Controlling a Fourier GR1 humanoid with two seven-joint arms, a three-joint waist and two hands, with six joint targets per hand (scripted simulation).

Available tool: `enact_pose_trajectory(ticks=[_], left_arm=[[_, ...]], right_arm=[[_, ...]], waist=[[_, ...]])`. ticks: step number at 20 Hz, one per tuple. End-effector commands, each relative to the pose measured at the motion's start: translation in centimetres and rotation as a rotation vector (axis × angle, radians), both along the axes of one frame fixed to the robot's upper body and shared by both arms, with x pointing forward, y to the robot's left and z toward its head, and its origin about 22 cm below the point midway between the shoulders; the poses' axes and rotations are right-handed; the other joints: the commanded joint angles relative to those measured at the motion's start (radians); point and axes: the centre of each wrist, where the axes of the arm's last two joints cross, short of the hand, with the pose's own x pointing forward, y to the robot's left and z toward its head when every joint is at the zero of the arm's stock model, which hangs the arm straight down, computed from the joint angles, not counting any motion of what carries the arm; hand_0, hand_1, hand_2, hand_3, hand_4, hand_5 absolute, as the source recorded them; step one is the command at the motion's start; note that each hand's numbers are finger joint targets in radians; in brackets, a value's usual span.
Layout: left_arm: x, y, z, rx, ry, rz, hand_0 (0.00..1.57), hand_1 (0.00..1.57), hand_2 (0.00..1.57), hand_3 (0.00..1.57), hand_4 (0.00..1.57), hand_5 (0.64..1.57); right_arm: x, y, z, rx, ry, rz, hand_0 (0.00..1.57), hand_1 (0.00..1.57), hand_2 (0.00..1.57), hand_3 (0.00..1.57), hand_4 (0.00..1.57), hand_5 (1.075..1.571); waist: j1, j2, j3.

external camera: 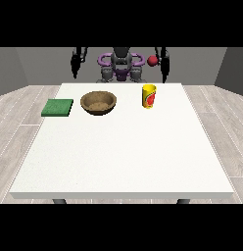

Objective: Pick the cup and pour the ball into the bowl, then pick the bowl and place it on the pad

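A yellow cup [149, 95] with a red mark stands upright on the white table [123, 152], right of the middle at the back. A small red ball [152, 60] shows higher in the picture than the cup, beside the arm at the view's right; what bears it I cannot tell. Left of the cup sits a brown bowl [98, 103], and a flat green pad [58, 107] lies near the left edge. The hand at the view's left [74, 67] and the hand at the view's right [165, 71] hang behind the table's far edge, fingers straight down, holding nothing.
The robot's torso [121, 66] stands behind the far edge of the table. Cup, bowl and pad are all in the far third. The near part of the table is bare white surface, with wooden floor around it.
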Motion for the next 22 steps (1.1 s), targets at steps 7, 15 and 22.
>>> enact_pose_trajectory(ticks=[7,15,22], left_arm=[[1.6,1.2,5.5,-0.150,-0.076,0.038,0.00,0.00,0.00,0.00,0.00,1.557],[0.7,5.7,6.8,-0.142,-0.188,0.034,0.00,0.00,0.00,0.00,0.00,1.544],[3.2,6.3,5.0,-0.098,-0.308,0.058,0.00,0.00,0.00,0.00,0.00,1.528]], right_arm=[[-0.3,-3.6,3.5,0.051,0.059,0.076,0.00,0.00,0.00,0.00,0.00,1.569],[-0.3,-6.7,5.3,0.072,-0.066,0.029,0.00,0.00,0.00,0.00,0.00,1.570],[1.0,-5.6,5.5,0.086,-0.159,0.073,0.00,0.00,0.00,0.00,0.00,1.570]], waist=[[-0.027,-0.247,0.0193],[0.004,-0.109,0.0191],[-0.040,0.016,0.0189]])
